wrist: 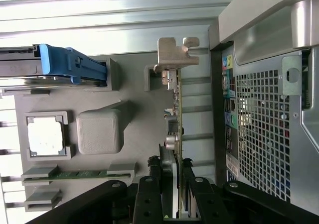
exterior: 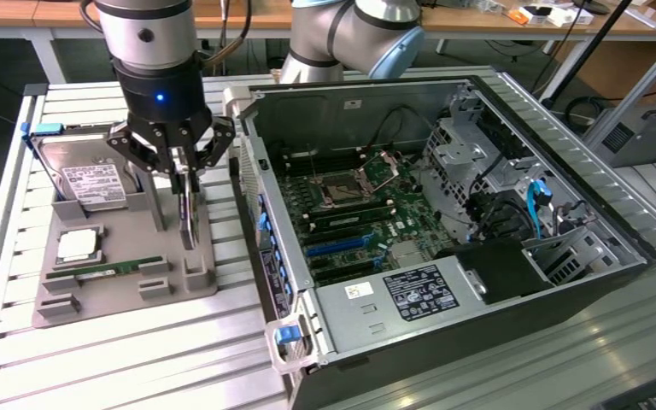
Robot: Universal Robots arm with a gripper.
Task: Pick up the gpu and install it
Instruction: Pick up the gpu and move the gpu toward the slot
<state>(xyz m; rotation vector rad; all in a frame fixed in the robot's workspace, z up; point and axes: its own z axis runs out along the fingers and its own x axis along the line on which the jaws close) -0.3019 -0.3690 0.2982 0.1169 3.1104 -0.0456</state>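
My gripper [exterior: 182, 177] hangs over the grey holder tray [exterior: 102, 296], at the side nearest the open computer case [exterior: 357, 92]. It is shut on the gpu [exterior: 190, 219], a thin dark card that hangs on edge below the fingers, over the tray. In the wrist view the gpu [wrist: 174, 119] runs edge-on out from between the black fingers [wrist: 147, 199], and its silver bracket [wrist: 175, 52] is at the far end, beside a tray post. The case's perforated back panel [wrist: 264, 134] stands right alongside the card.
On the tray lie a silver hard drive [exterior: 91, 184] with a blue handle [wrist: 55, 67], a CPU [exterior: 78, 245] and a green memory stick [exterior: 117, 267]. Inside the case the motherboard [exterior: 340, 213] lies exposed, with drive cages and cables at the exterior view's right.
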